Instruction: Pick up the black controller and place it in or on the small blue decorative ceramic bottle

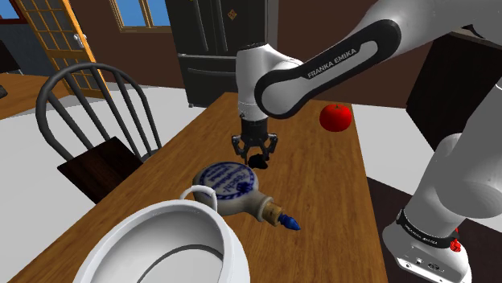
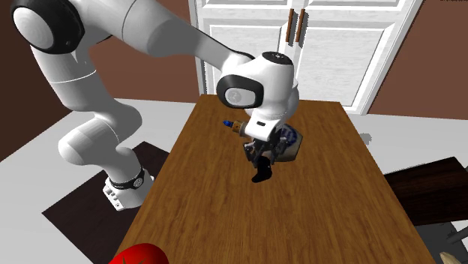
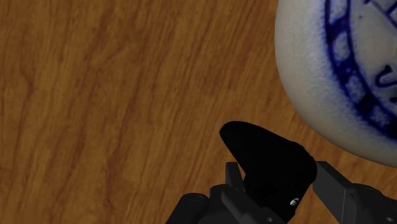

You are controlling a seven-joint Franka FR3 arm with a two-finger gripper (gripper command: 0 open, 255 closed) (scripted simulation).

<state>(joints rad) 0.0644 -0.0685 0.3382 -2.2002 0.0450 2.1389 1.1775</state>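
Here, fingers (image 3: 338, 186) pinching black controller (image 3: 270, 167), over wooden table (image 3: 95, 95), near blue-patterned white bottle (image 3: 343, 76) lying sideways.

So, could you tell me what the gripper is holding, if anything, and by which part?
The gripper holds the black controller, fingers clasping one end; the rest juts out past them.

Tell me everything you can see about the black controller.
The black controller is a plain black, rounded wedge with one tiny white mark and no visible buttons. The gripper clasps it between its fingers, the tapered end pointing past the fingertips. It is low over the wooden table, close beside the blue-and-white bottle without touching it.
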